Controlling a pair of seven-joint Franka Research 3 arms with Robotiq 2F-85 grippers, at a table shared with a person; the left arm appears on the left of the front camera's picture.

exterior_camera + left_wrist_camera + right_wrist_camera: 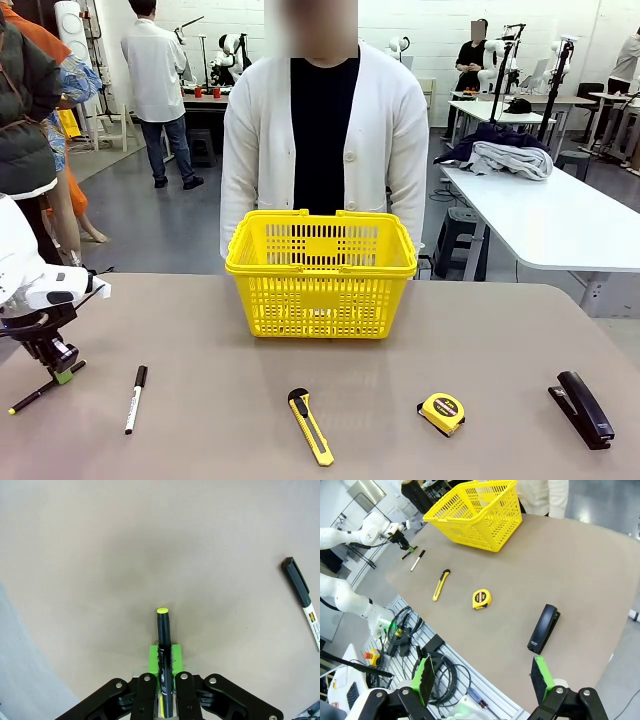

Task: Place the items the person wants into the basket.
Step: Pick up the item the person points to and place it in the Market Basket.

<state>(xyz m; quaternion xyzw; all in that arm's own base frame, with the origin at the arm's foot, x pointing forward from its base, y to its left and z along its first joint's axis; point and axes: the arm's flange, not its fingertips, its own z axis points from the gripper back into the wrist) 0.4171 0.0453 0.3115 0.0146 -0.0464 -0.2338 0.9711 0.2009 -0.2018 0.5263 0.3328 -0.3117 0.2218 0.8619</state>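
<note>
- Your left gripper (61, 375) is hanging low over the near left corner of the table (200, 325), with its jaws pinching shut on the pen (38, 394).
- In the left wrist view the pen is sitting clamped between the green pads (152, 660). Its yellow-tipped end is sticking out past the fingertips over bare table top.
- From the front, the pen is slanting across the jaws, with the longer part pointing near and left. You cannot tell whether it is touching the table.
- The marker (135, 398) is lying just right of that gripper and apart from it, with its black cap pointing far.
- The knife (311, 426) is lying at the near middle, with its black end pointing far.
- The basket (320, 290) is standing at the far middle, well apart from the left gripper. The person (322, 130) is standing right behind it.
- Your right gripper (482, 677) is hovering high above the near right edge. Its jaws are standing wide and holding nothing.
- A tape measure (441, 413) is lying just right of the knife, and a stapler (581, 408) is lying at the near right.
- The table top is showing a plain, matte grey-brown.
- Beyond it you are looking into a workshop with a grey floor, white tables, a heap of cloth (505, 155) on the right one, and other people standing far off.
</note>
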